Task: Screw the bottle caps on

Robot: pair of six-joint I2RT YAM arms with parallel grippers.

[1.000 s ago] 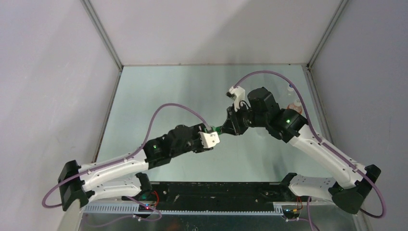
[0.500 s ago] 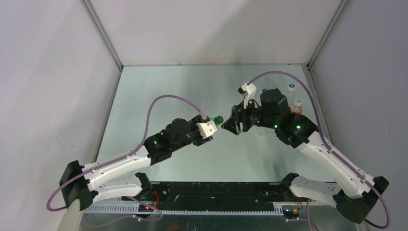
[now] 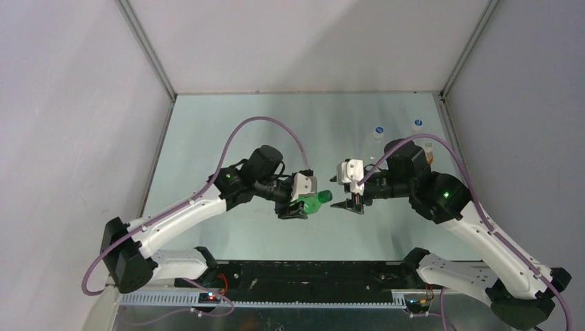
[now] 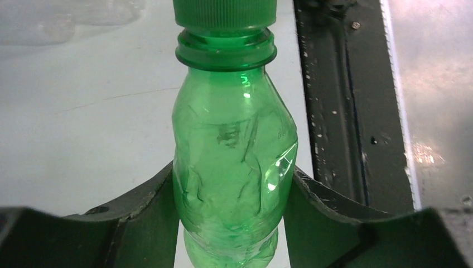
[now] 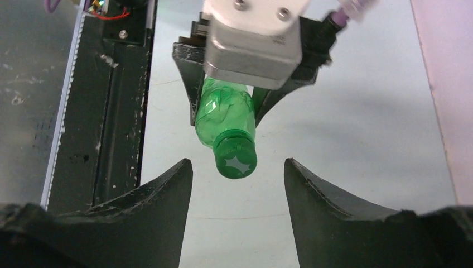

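Observation:
My left gripper (image 3: 304,204) is shut on a green plastic bottle (image 3: 314,201) and holds it lying sideways above the table, neck toward the right arm. In the left wrist view both fingers press the crumpled bottle (image 4: 234,167) at its lower body. A green cap (image 4: 224,12) sits on the neck. My right gripper (image 3: 339,194) stands open a short way from the cap, touching nothing. In the right wrist view the green cap (image 5: 236,158) faces me, just beyond the spread fingertips (image 5: 184,167).
At the back right stand two small clear bottles, one with a bluish cap (image 3: 379,132) and one with a white-and-blue cap (image 3: 417,125), beside an orange-tinted bottle (image 3: 430,150). A black rail (image 3: 310,274) runs along the near edge of the table (image 3: 227,131).
My right gripper has opened, let go of the green cap and drawn back to the right. My left arm has swung the capped bottle nearer.

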